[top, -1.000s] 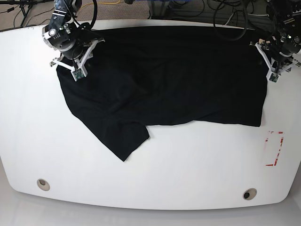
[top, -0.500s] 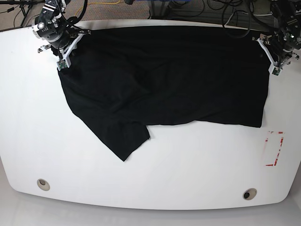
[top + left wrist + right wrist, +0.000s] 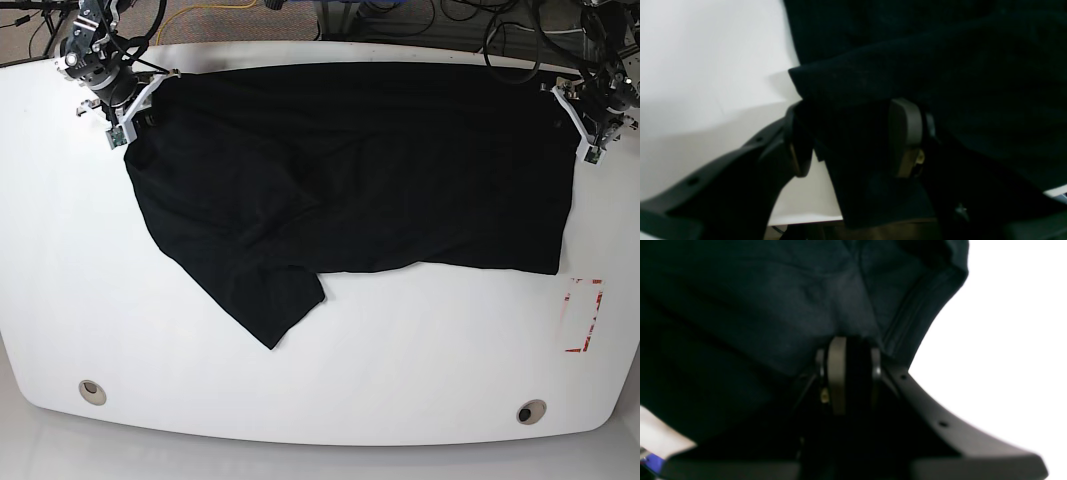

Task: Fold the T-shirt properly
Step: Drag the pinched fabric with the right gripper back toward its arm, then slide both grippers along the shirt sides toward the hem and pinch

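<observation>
White tabletop (image 3: pixel 400 380), wide bare room across lower frame. Black T-shirt (image 3: pixel 350 170) spread over upper half, sleeve trailing lower left. Right fingers (image 3: pixel 848 373) clamped on hem upper left; left fingers (image 3: pixel 903 136) part open over cloth upper right. Red-marked patch (image 3: pixel 582 315) right edge.

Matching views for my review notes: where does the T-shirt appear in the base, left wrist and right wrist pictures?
Base: T-shirt spread across the table's far half.
Left wrist: fills the right side, a fold between the left gripper fingers.
Right wrist: fills the upper left, pinched by the right gripper.
Shared landmark: white table.
</observation>
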Robot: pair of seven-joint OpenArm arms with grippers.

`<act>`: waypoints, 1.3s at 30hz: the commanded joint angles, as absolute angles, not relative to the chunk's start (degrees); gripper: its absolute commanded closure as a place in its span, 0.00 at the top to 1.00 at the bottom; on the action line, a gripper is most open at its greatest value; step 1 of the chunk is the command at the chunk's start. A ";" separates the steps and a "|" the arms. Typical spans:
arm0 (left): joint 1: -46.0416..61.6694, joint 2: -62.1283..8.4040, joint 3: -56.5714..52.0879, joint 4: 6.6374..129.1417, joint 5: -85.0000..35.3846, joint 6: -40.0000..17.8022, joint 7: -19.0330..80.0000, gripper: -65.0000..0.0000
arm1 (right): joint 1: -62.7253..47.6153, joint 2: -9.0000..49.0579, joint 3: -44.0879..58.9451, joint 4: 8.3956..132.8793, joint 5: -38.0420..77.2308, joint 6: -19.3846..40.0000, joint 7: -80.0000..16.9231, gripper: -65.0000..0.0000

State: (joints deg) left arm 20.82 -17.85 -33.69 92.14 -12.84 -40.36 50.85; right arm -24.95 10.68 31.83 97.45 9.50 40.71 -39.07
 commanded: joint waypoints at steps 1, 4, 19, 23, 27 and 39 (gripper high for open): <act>21.14 -18.86 -33.89 92.26 -10.42 -40.00 52.44 0.50 | -25.98 11.12 31.87 97.80 6.29 40.00 -43.56 0.14; 21.05 -18.86 -33.89 93.41 -10.59 -40.00 52.53 0.50 | -26.15 11.47 31.87 100.88 6.46 40.00 -43.74 0.14; 14.99 -16.40 -33.89 106.51 -10.77 -40.00 61.85 0.51 | -20.26 7.87 31.34 112.48 6.20 40.00 -49.01 0.18; 12.70 -16.22 -33.89 109.67 -10.77 -40.00 64.40 0.51 | -14.90 7.69 31.34 112.22 6.11 40.00 -50.68 0.38; 9.01 -15.25 -33.89 110.99 -10.77 -40.00 65.80 0.51 | -9.10 6.90 31.34 109.41 6.02 40.00 -50.86 0.62; -1.27 -15.25 -33.89 110.46 -10.42 -40.00 67.74 0.60 | 9.71 8.57 31.34 88.13 0.75 40.00 -49.80 0.89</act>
State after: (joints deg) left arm 0.54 -14.50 -33.76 109.78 -10.24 -40.10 68.01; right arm 6.59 7.84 31.33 90.83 0.67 39.92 -51.40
